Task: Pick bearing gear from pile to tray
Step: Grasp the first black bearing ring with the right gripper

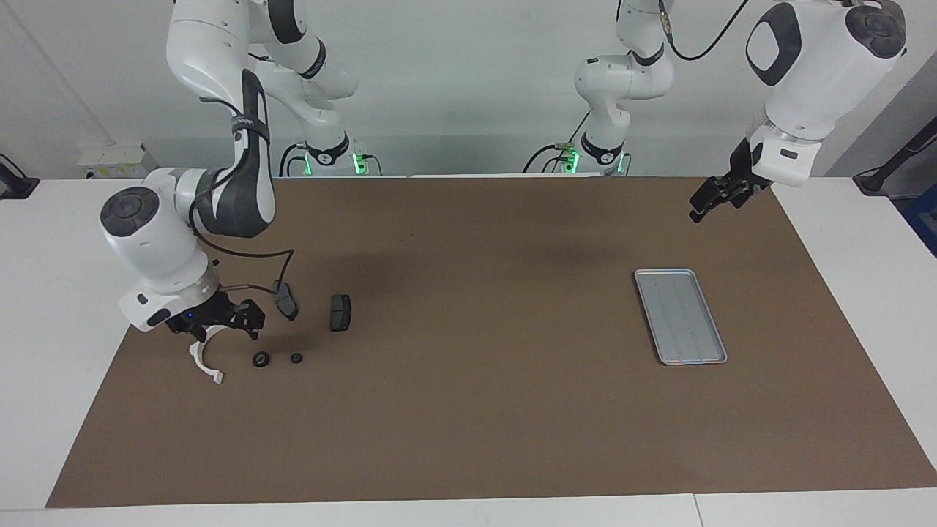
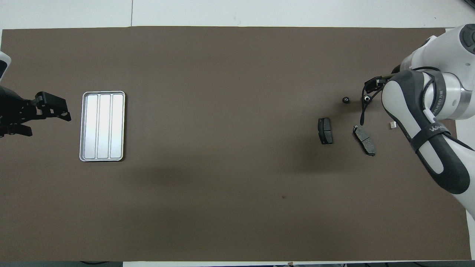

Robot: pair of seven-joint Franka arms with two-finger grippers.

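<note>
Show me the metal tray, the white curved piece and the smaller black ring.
tray (image 1: 662,311): facing view, its rim.
white half-ring bracket (image 1: 201,364): facing view, its curved band.
smaller black ring (image 1: 296,358): facing view, its body.
</note>
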